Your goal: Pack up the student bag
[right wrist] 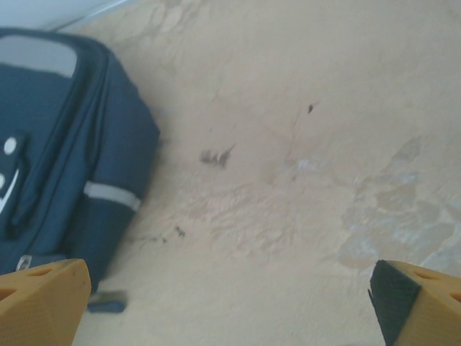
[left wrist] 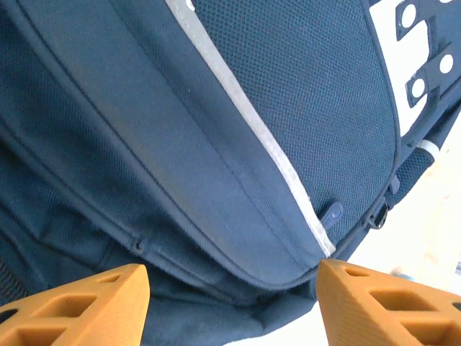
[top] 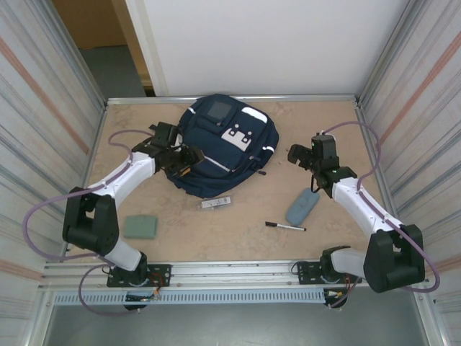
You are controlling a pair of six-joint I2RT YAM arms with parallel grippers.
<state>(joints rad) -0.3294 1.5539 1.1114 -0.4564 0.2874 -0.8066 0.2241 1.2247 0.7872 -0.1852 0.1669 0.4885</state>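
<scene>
The student bag [top: 225,144] is a navy-blue backpack with white patches, lying flat at the back middle of the table. My left gripper [top: 190,160] hovers over its near-left side. In the left wrist view that gripper [left wrist: 230,306] stands open, its orange fingers [left wrist: 86,306] wide apart, with the bag's [left wrist: 216,144] seam and reflective stripe [left wrist: 288,173] just beyond them and nothing gripped. My right gripper [top: 296,155] hangs to the right of the bag. In the right wrist view this gripper [right wrist: 227,306] is open over bare tabletop, the bag's [right wrist: 65,158] side at the left.
Loose items lie on the near half of the table: a green block [top: 140,226], a small white-grey item [top: 215,203], a black pen [top: 284,226] and a blue-grey case [top: 302,207]. Corrugated walls close in the left and right sides.
</scene>
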